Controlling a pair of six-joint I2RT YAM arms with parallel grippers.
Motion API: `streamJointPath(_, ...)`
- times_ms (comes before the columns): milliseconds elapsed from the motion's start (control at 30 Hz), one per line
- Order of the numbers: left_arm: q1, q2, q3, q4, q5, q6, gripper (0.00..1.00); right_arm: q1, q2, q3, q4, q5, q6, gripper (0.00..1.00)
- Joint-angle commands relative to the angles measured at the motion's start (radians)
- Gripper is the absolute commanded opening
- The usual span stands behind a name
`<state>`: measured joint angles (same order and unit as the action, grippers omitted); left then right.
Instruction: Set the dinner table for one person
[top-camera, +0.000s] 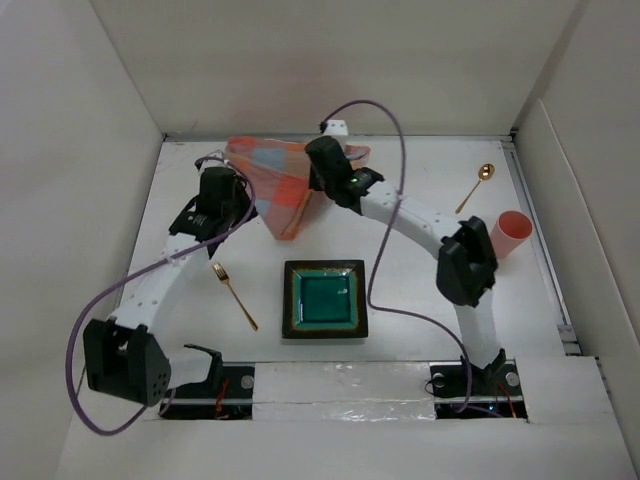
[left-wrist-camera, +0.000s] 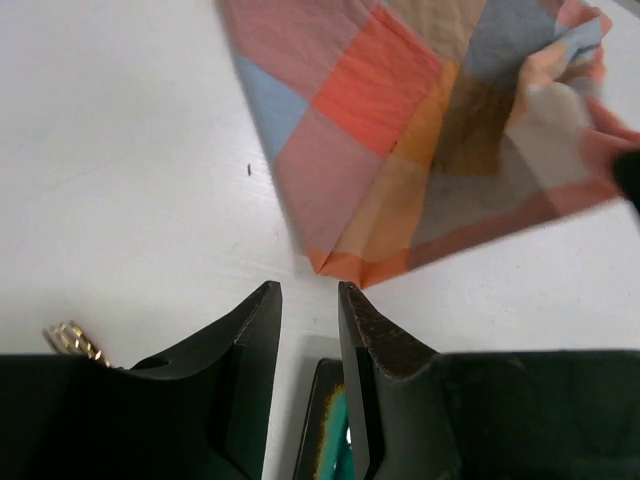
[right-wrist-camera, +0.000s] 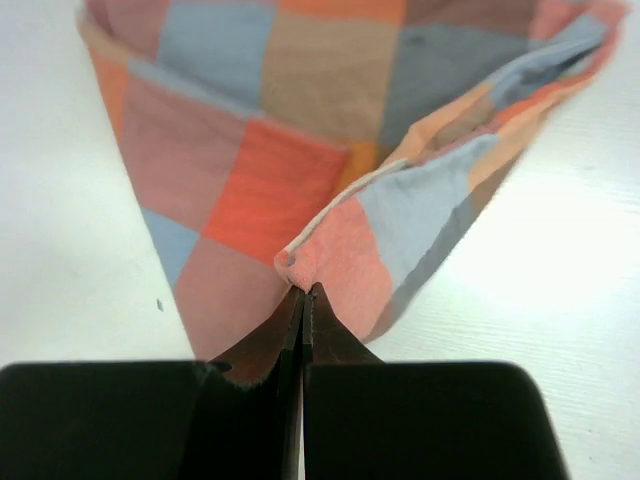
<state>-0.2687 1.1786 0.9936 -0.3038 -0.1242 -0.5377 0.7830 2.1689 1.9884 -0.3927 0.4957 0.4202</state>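
Observation:
The orange-and-grey checked cloth (top-camera: 275, 180) lies bunched at the back of the white dinner table (top-camera: 270, 345). My right gripper (top-camera: 315, 185) is shut on a raised fold of the cloth (right-wrist-camera: 330, 160), its jaws (right-wrist-camera: 304, 292) pressed together on the fabric. My left gripper (top-camera: 240, 205) hovers at the cloth's left side. Its jaws (left-wrist-camera: 309, 290) stand open with nothing between them, just short of a cloth corner (left-wrist-camera: 345, 262). A square dark plate with a teal centre (top-camera: 325, 300) sits in the middle, with a gold fork (top-camera: 235, 297) to its left.
A gold spoon (top-camera: 476, 186) lies at the back right, and a pink cup (top-camera: 510, 235) lies beside the right arm's elbow. Purple cables loop over both arms. White walls close in the table on three sides.

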Motion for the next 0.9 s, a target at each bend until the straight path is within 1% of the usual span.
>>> streamJointPath(0, -0.023, 0.122, 0.124, 0.084, 0.023, 0.076, 0.27, -0.085, -0.191, -0.249, 0.144, -0.052, 0.2, 0.0)
streamJointPath(33, -0.052, 0.207, 0.154, 0.084, 0.009, 0.09, 0.27, -0.102, -0.231, -0.311, 0.158, -0.08, 0.234, 0.0)
streamJointPath(67, -0.073, 0.249, 0.219, 0.083, -0.009, 0.125, 0.27, -0.138, -0.295, -0.366, 0.167, -0.097, 0.264, 0.0)
streamJointPath(100, -0.093, 0.294, 0.256, 0.074, -0.056, 0.143, 0.28, -0.154, -0.328, -0.417, 0.182, -0.118, 0.31, 0.0)
streamJointPath(133, -0.136, 0.391, 0.296, 0.069, -0.086, 0.159, 0.28, -0.166, -0.36, -0.509, 0.187, -0.138, 0.327, 0.0)
streamJointPath(167, -0.15, 0.435, 0.375, 0.062, -0.104, 0.183, 0.28, -0.178, -0.413, -0.549, 0.189, -0.146, 0.339, 0.0)
streamJointPath(200, -0.15, 0.482, 0.417, 0.036, -0.12, 0.188, 0.28, -0.198, -0.438, -0.586, 0.196, -0.155, 0.354, 0.0)
streamJointPath(233, -0.159, 0.568, 0.454, 0.029, -0.12, 0.189, 0.28, -0.199, -0.458, -0.647, 0.198, -0.175, 0.361, 0.0)
streamJointPath(267, -0.159, 0.601, 0.509, 0.029, -0.117, 0.189, 0.28, -0.217, -0.475, -0.672, 0.193, -0.192, 0.37, 0.0)
streamJointPath(333, -0.159, 0.7, 0.556, 0.043, -0.109, 0.202, 0.27, -0.229, -0.512, -0.717, 0.187, -0.23, 0.387, 0.0)
streamJointPath(367, -0.159, 0.728, 0.606, 0.046, -0.109, 0.209, 0.27, -0.229, -0.52, -0.756, 0.187, -0.238, 0.391, 0.0)
streamJointPath(433, -0.168, 0.821, 0.672, 0.025, -0.114, 0.232, 0.27, -0.229, -0.531, -0.792, 0.192, -0.247, 0.402, 0.0)
streamJointPath(467, -0.178, 0.849, 0.741, 0.013, -0.12, 0.24, 0.27, -0.229, -0.534, -0.825, 0.195, -0.25, 0.408, 0.0)
streamJointPath(567, -0.21, 0.94, 0.831, -0.003, -0.198, 0.28, 0.27, -0.22, -0.524, -0.864, 0.21, -0.278, 0.437, 0.0)
streamJointPath(600, -0.224, 0.999, 0.87, -0.006, -0.216, 0.301, 0.28, -0.211, -0.518, -0.884, 0.221, -0.281, 0.446, 0.0)
streamJointPath(633, -0.224, 1.0, 0.87, -0.006, -0.216, 0.301, 0.28, -0.211, -0.518, -0.884, 0.221, -0.281, 0.447, 0.0)
streamJointPath(767, -0.254, 1.078, 0.97, -0.009, -0.221, 0.326, 0.3, -0.202, -0.518, -0.884, 0.222, -0.27, 0.437, 0.0)
streamJointPath(867, -0.264, 1.118, 0.984, -0.017, -0.207, 0.326, 0.29, -0.202, -0.517, -0.873, 0.212, -0.272, 0.436, 0.0)
